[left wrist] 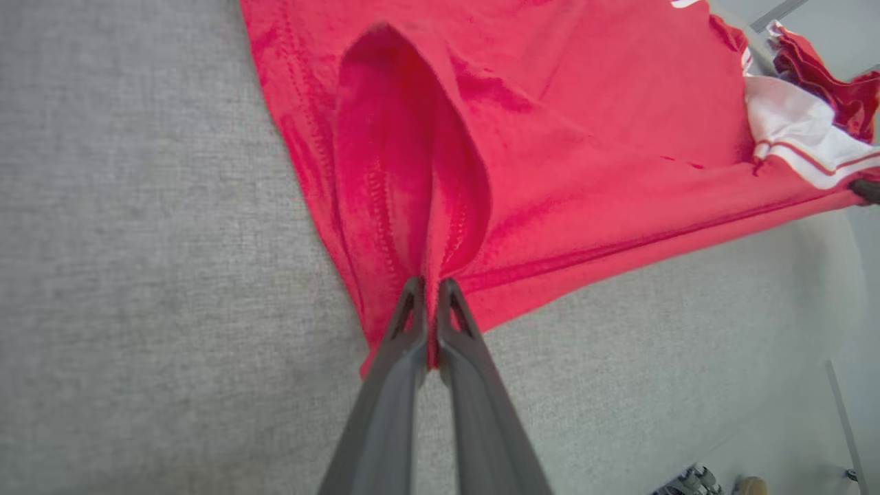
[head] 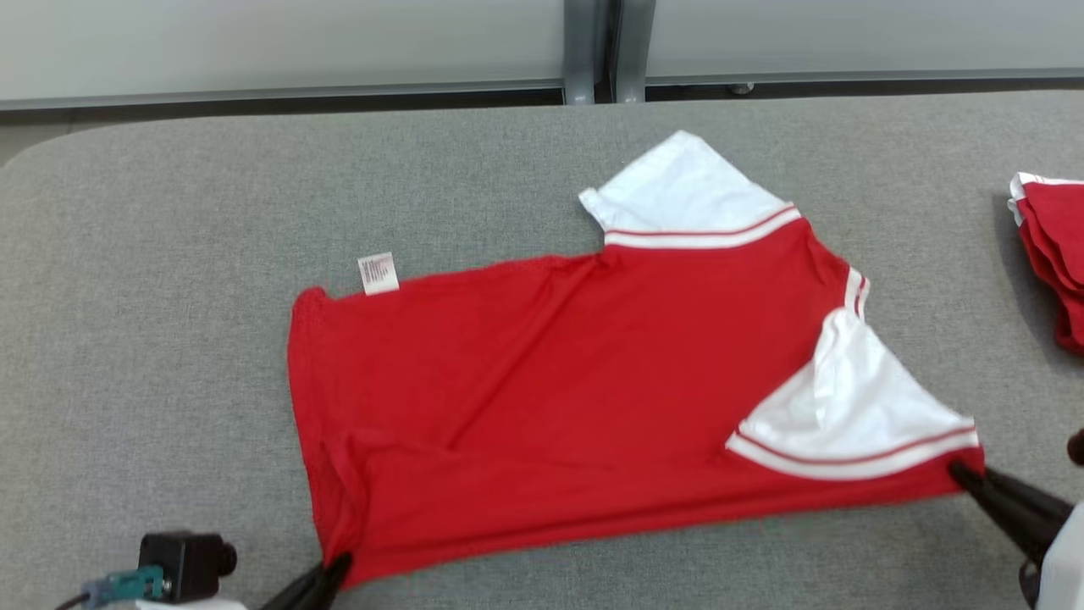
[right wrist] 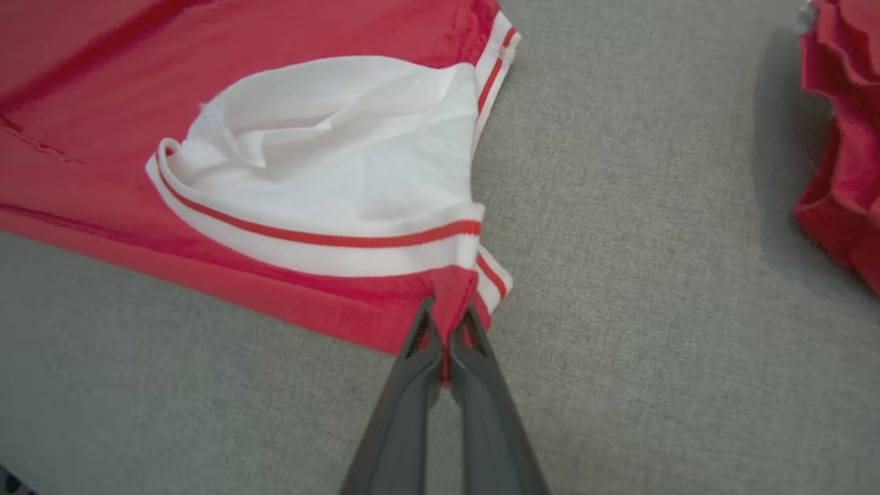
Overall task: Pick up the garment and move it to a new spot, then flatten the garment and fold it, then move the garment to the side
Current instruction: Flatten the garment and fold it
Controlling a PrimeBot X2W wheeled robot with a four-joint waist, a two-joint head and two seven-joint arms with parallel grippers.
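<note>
The garment [head: 559, 381] is a red T-shirt with white sleeves and red-striped cuffs, spread sideways on the grey table [head: 127, 339]. My left gripper [head: 339, 566] is shut on the garment's near hem corner at the lower left; in the left wrist view the gripper [left wrist: 432, 289] pinches a bunched fold of red cloth [left wrist: 426, 172]. My right gripper [head: 961, 471] is shut on the near shoulder corner beside the white sleeve [head: 847, 407]; in the right wrist view the gripper [right wrist: 448, 317] clamps red fabric just under the striped cuff [right wrist: 330, 244].
A pile of other red and white garments [head: 1050, 254] lies at the table's right edge, also seen as a red heap [right wrist: 842, 137] in the right wrist view. A white label [head: 378, 273] sticks out at the shirt's far edge. A wall panel stands behind the table.
</note>
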